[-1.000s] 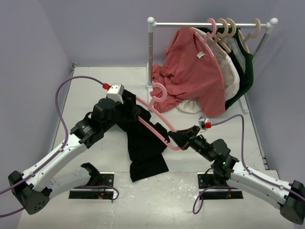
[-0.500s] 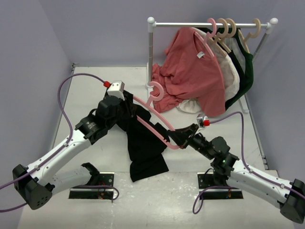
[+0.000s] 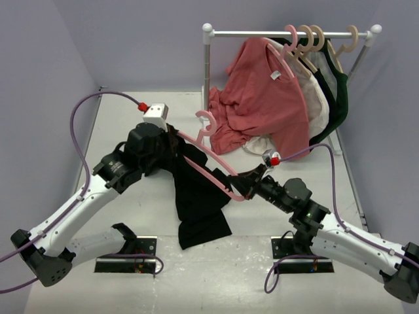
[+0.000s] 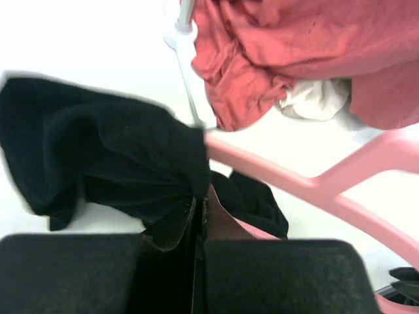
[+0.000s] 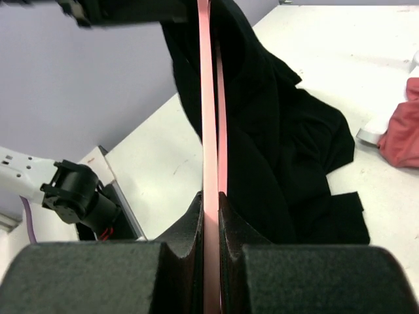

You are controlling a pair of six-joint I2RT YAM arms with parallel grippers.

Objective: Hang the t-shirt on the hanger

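The black t-shirt point(image 3: 200, 196) hangs draped over the pink hanger point(image 3: 211, 155), its lower part lying on the white table. My left gripper point(image 3: 170, 140) is shut on a fold of the t-shirt point(image 4: 98, 150) at the hanger's upper left end; in the left wrist view the cloth is pinched between the fingertips point(image 4: 190, 210), with the hanger point(image 4: 340, 196) just to the right. My right gripper point(image 3: 242, 186) is shut on the hanger's lower right end. In the right wrist view the thin pink hanger point(image 5: 208, 98) runs straight out from my right gripper point(image 5: 211, 203), the t-shirt point(image 5: 281, 144) beside it.
A white clothes rack point(image 3: 288, 33) stands at the back right. It carries a salmon-red shirt point(image 3: 268, 98) on a pink hanger, beige hangers point(image 3: 314, 42), a white garment and a dark green garment point(image 3: 340, 98). The rack's post point(image 3: 207, 78) rises just behind the hanger's hook point(image 3: 204, 120).
My left gripper has closed on the t-shirt cloth and shifted slightly back and left. The hanger and its hook have moved left with it; the right arm has followed a little.
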